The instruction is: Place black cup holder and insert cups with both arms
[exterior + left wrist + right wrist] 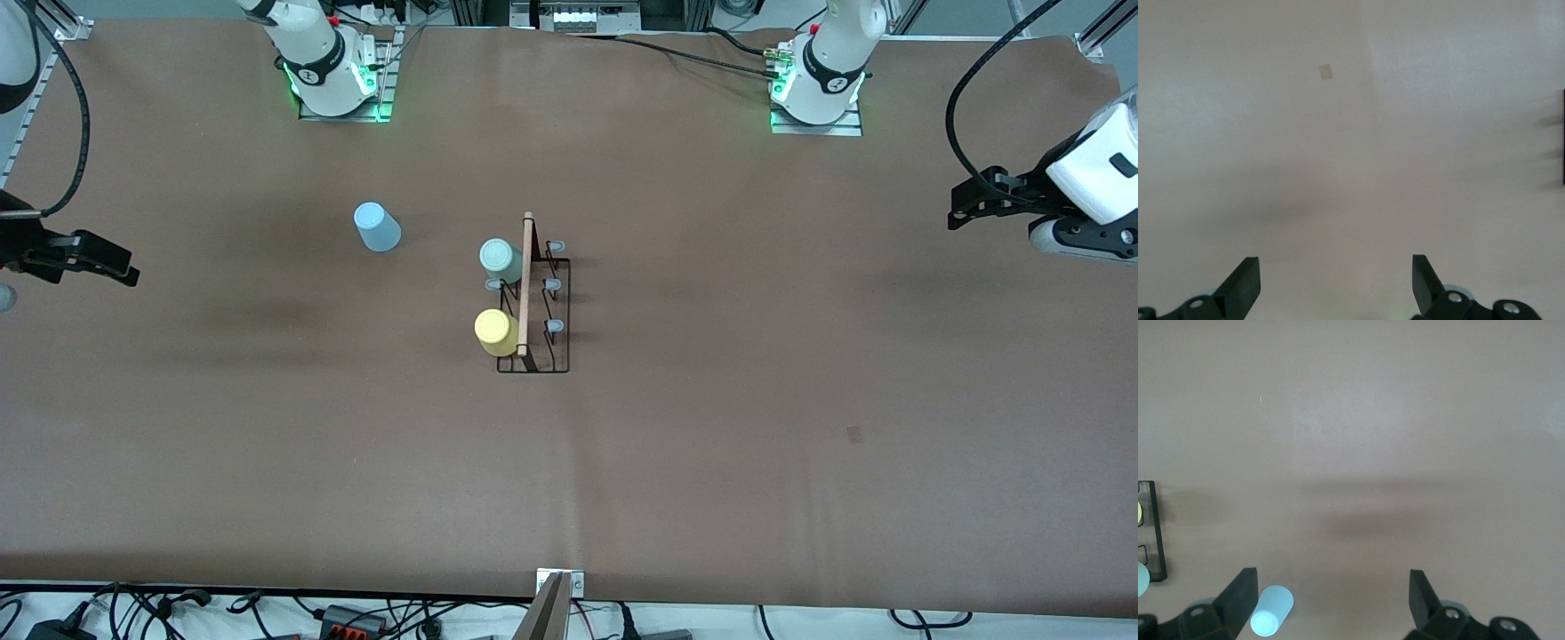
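Note:
The black cup holder [542, 307] stands mid-table, its wooden rod handle [525, 284] on top. A mint green cup [500, 257] and a yellow cup [495, 331] sit on pegs on the side toward the right arm's end. The light blue cup [377, 227] rests on the table, farther from the front camera and toward the right arm's end. My right gripper [120, 264] hovers open and empty over that end. In the right wrist view the blue cup [1271, 611] shows beside one finger [1241, 593]. My left gripper [956, 206] hovers open and empty over its own end, fingers [1425, 283] spread above bare table.
Several pegs with pale caps [553, 284] on the holder's side toward the left arm's end carry nothing. A small tape mark [854, 434] lies on the brown table cover. A camera mount [558, 591] sits at the table's front edge.

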`<state>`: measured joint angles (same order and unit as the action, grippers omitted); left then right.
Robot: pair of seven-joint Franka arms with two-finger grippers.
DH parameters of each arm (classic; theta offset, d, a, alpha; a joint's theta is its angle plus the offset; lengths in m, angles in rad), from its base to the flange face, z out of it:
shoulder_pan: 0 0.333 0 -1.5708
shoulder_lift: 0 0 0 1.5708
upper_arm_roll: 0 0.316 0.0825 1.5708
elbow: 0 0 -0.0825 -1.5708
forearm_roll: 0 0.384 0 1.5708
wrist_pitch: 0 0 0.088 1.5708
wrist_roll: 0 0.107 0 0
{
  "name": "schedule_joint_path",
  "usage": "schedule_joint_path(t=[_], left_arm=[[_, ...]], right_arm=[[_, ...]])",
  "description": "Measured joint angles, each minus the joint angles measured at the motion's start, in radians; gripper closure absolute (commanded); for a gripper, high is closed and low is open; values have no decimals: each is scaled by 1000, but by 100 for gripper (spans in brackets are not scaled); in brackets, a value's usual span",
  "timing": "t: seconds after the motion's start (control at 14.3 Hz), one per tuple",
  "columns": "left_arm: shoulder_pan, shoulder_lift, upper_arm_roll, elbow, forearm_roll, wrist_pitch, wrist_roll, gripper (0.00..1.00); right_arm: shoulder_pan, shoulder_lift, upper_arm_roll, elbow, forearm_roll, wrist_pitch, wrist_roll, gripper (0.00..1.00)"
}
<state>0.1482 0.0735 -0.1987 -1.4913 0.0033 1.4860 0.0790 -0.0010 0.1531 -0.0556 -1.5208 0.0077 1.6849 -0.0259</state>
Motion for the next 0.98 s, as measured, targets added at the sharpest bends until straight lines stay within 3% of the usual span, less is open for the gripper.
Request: schedule_joint_path(t=[0.35, 0.98], left_arm=[[0, 0, 0, 4, 0, -1, 0, 0], [28, 3, 13, 4, 27, -9, 0, 0]], right_arm=[[2, -121, 2, -207, 0, 86, 0, 0], [3, -158, 3, -203, 0, 50, 0, 0]])
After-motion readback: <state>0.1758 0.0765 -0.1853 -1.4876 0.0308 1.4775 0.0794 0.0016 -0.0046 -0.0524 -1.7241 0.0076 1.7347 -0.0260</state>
